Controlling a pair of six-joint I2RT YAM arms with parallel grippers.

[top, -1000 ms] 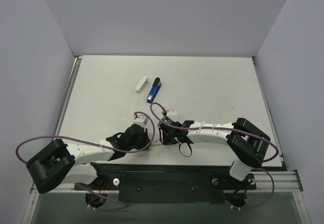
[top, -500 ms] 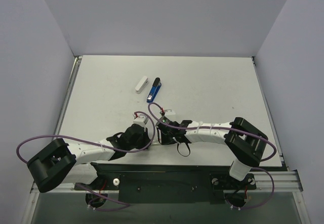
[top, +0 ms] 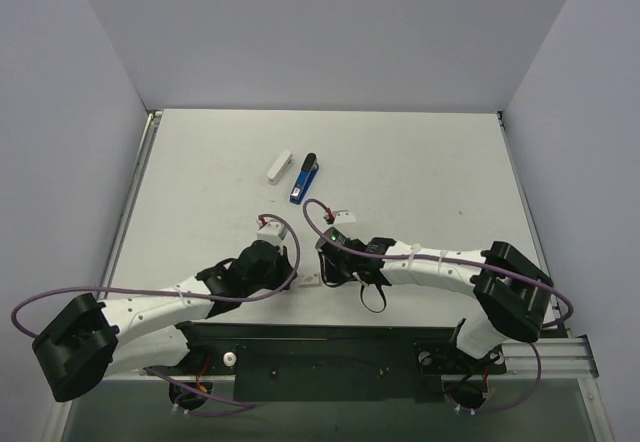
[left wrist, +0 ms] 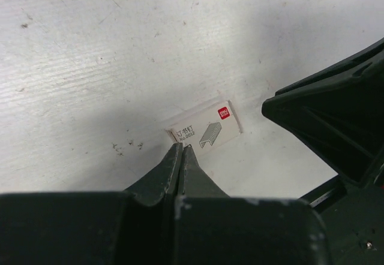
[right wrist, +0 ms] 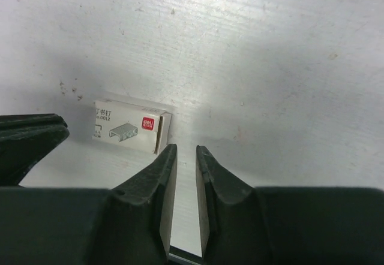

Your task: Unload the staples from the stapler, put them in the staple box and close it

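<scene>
**Colleague:** Where is the stapler now?

**Me:** I see the blue and black stapler [top: 304,178] lying on the white worktop [top: 430,182], toward the far edge and left of the middle. It is well apart from both arms. Just beside it, on its left, lies a white oblong block [top: 280,167]; what it is I cannot tell.

**Colleague:** And your grippers?

**Me:** The left gripper [left wrist: 181,152] has its fingers pressed together on nothing. The right gripper [right wrist: 186,152] has a narrow gap between the fingers, also with nothing inside. Both are low, close to the near edge. They point at a small white cardboard box of staples [left wrist: 207,132], which lies flat between them, and neither one touches it.

**Colleague:** So how much is done?

**Me:** In my judgement, nearly all of it. The stapler looks closed, and I see no loose staples outside it. Little is left but to draw the arms back.
</scene>
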